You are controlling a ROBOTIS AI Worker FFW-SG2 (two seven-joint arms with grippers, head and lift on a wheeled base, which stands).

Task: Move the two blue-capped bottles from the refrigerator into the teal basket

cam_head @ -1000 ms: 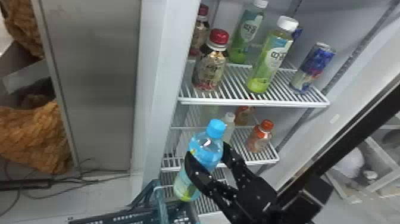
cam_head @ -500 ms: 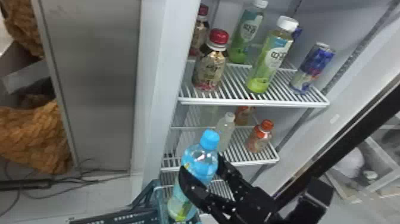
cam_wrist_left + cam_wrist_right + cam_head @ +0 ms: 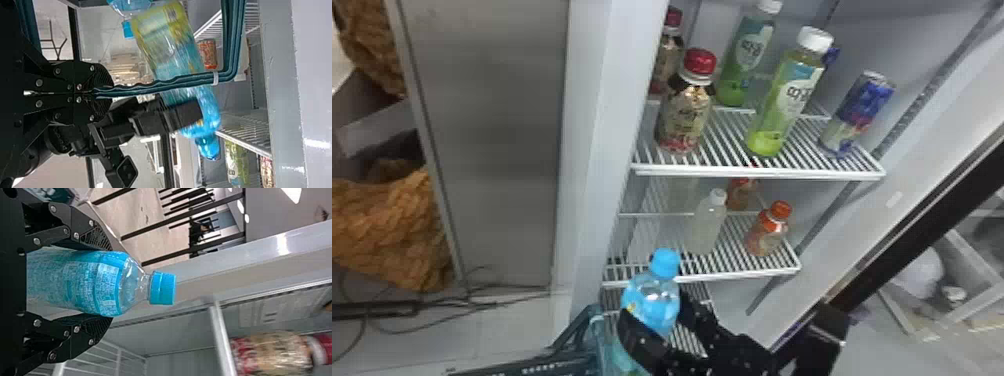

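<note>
Head view — right jaws hold bottle (image 3: 650, 296) near basket rim (image 3: 547, 366).

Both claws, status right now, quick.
Left claw: closed on the teal basket.
Right claw: closed around a blue-capped bottle, fingers on opposite sides of it.

the teal handle (image 3: 188, 79) seemingly blocks one side of the held bottle (image 3: 652, 302).

Right gripper (image 3: 654, 311): black jointed plates, round silvery screws (image 3: 36, 241)
Ribbed pads (image 3: 100, 326): black (finely textured, with curved outer edges)
Left gripper (image 3: 111, 93): black, similarly screwed
Right arm (image 3: 822, 332): black, blocky
</note>
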